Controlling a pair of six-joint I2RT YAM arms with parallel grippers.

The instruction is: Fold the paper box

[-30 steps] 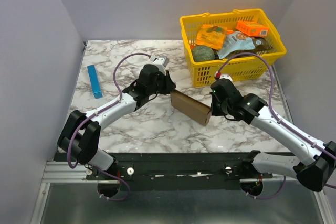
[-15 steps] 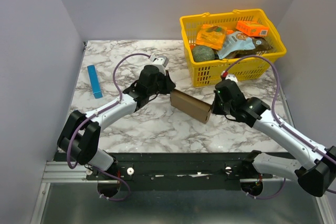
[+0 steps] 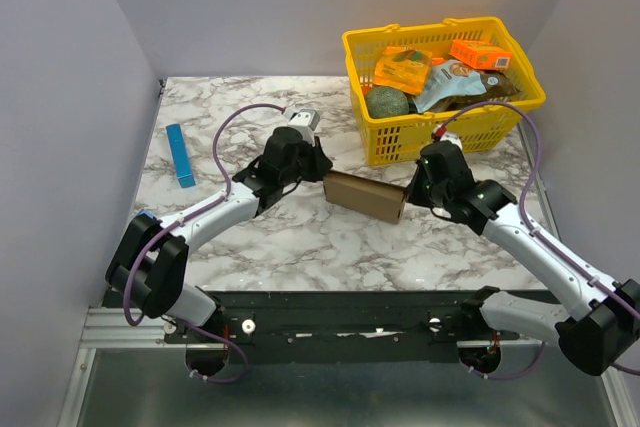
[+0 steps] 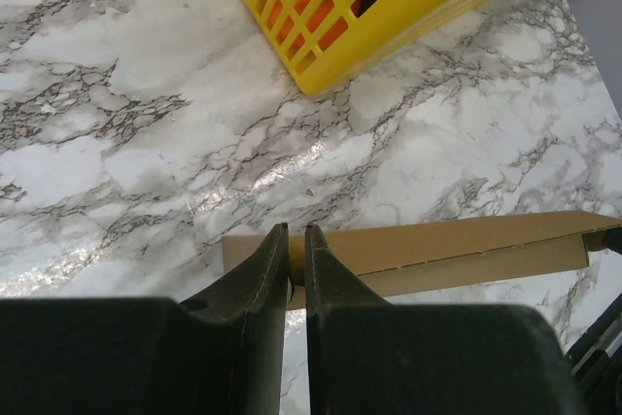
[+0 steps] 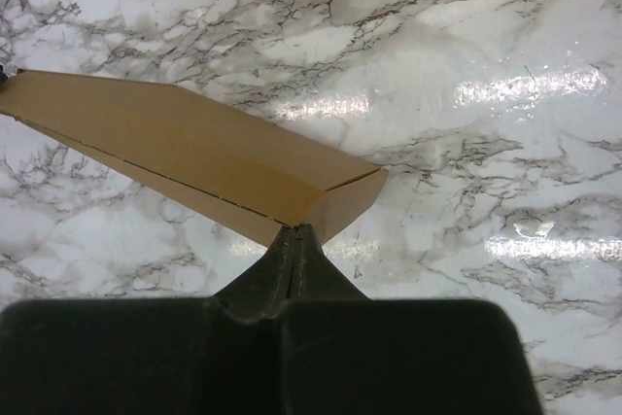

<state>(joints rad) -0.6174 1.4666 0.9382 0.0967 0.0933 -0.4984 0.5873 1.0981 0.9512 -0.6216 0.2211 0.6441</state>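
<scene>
Paper box (image 3: 365,197) is at the middle of the table (image 3: 280,247), in front of the yellow basket (image 3: 440,137) and apart from it, spanned between our two hands. It is a long brown sleeve, boxy in shape, with one crease running down its length.

Our left hand (image 4: 296,252) is clenched on the box's left end. The wrist view shows one finger on each side of the cardboard edge, with only a narrow gap between them. We take this as an anchor, holding that end, together with the right hand.

Our right hand (image 5: 293,236) is clenched fully, its fingers pressed together with no gap. Its tip meets the upper corner of the box's right end. It grips the thin cardboard edge there.

We cannot tell whether the box rests on the table.

By our judgement the end flaps are not yet tucked, so the fold is only partly done. The blue strip (image 3: 181,155) lies well apart on the left.
</scene>
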